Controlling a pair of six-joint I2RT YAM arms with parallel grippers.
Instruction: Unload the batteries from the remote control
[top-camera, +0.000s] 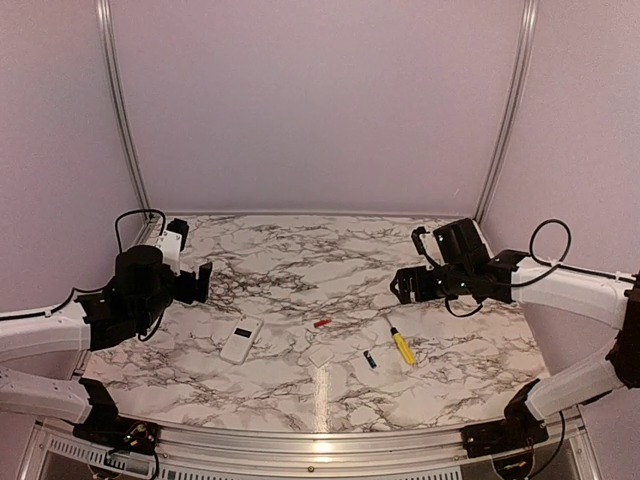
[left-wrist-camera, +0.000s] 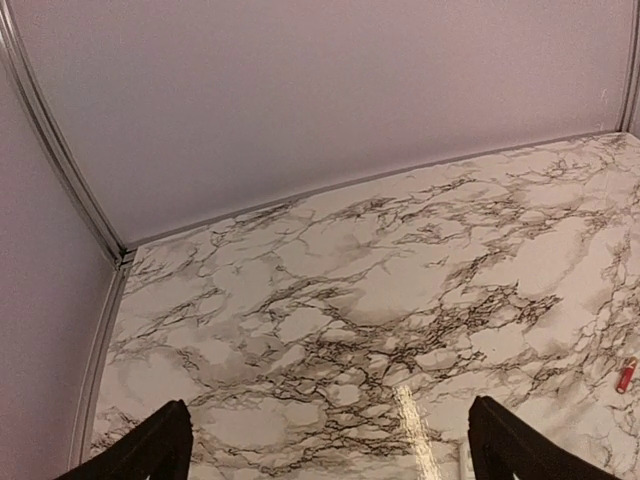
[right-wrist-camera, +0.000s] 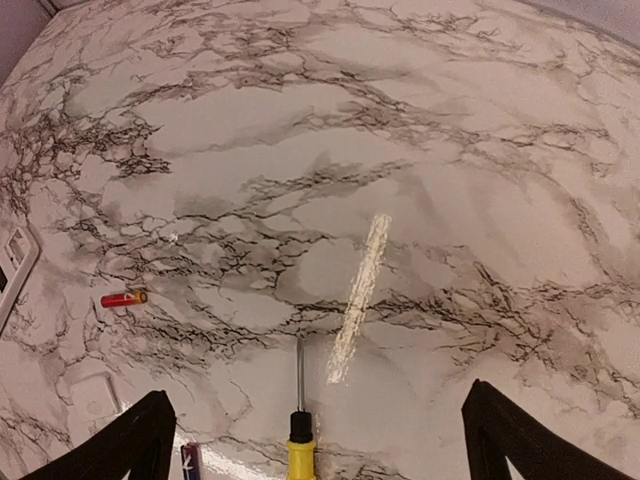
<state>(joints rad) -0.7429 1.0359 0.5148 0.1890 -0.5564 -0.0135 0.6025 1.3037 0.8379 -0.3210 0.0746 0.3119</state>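
The white remote control (top-camera: 240, 340) lies on the marble table left of centre, with a small dark rectangle on its upper side; its edge shows in the right wrist view (right-wrist-camera: 12, 262). A red battery (top-camera: 321, 323) (right-wrist-camera: 123, 298) (left-wrist-camera: 626, 376) lies loose near the table's middle. A dark battery (top-camera: 370, 359) (right-wrist-camera: 190, 463) lies to its right, nearer the front. My left gripper (top-camera: 205, 282) (left-wrist-camera: 330, 455) hovers open and empty, behind and left of the remote. Also open and empty, my right gripper (top-camera: 400, 285) (right-wrist-camera: 320, 445) hangs above and behind the screwdriver.
A yellow-handled screwdriver (top-camera: 402, 345) (right-wrist-camera: 299, 440) lies right of the dark battery, its shaft pointing away from the front edge. A small squarish white cover piece (top-camera: 320, 355) (right-wrist-camera: 95, 395) rests between the remote and the dark battery. Pale walls enclose the table on three sides.
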